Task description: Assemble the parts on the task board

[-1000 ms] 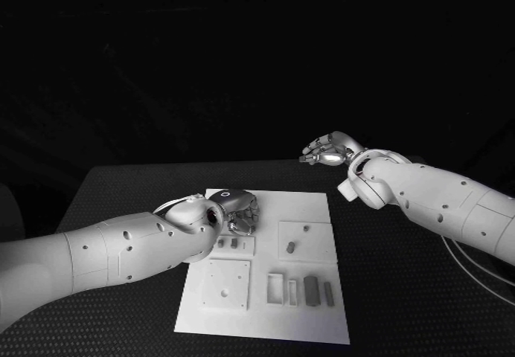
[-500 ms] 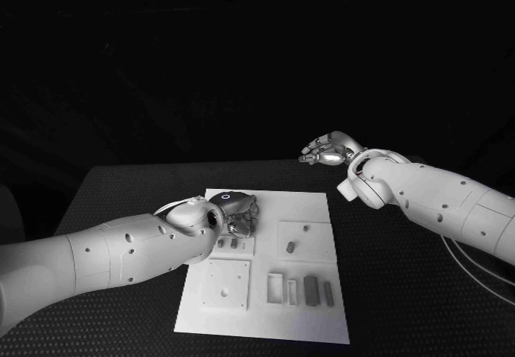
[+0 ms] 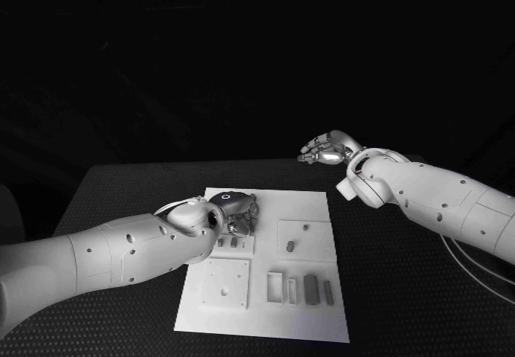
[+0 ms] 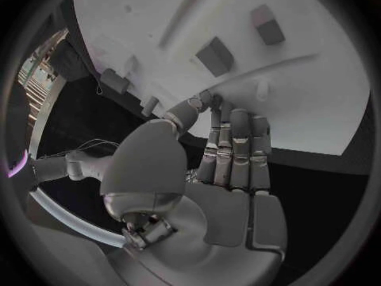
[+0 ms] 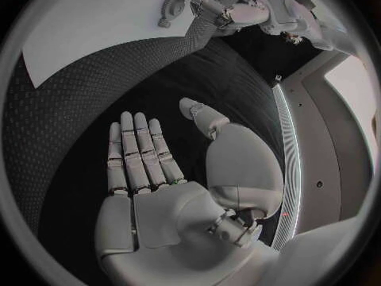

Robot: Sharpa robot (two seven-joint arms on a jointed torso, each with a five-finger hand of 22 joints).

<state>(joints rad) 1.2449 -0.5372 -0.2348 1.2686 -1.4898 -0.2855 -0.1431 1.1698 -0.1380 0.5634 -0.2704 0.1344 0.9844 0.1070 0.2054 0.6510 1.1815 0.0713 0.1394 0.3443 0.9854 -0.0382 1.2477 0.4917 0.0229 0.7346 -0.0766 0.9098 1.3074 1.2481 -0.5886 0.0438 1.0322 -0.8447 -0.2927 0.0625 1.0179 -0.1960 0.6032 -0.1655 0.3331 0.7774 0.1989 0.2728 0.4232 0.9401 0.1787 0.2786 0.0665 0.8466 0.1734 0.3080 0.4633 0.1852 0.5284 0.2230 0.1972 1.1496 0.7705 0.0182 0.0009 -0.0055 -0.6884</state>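
The white task board [image 3: 312,205] lies in the middle of the black table. My left hand [image 3: 235,211] hangs over its far left part, fingertips [image 4: 216,104] down at the board's surface, the thumb close beside them; I see nothing between them. Two small grey parts [image 3: 228,242] stand just nearer than that hand. Another grey part [image 3: 289,245] sits on the raised square plate to the right. In the left wrist view grey blocks [image 4: 214,56] stand on the board [image 4: 317,76] beyond the fingers. My right hand [image 3: 330,149] is raised past the board's far right corner, flat and holding nothing.
A square plate [image 3: 228,284] with holes sits at the board's near left. Beside it lies a row of slim pieces, one a dark grey bar [image 3: 310,290]. Black table surface [image 3: 408,282] surrounds the board. The right wrist view shows the board's corner [image 5: 95,25].
My left hand has shifted slightly down and to the left over the board's far left part. The right hand has stayed where it was.
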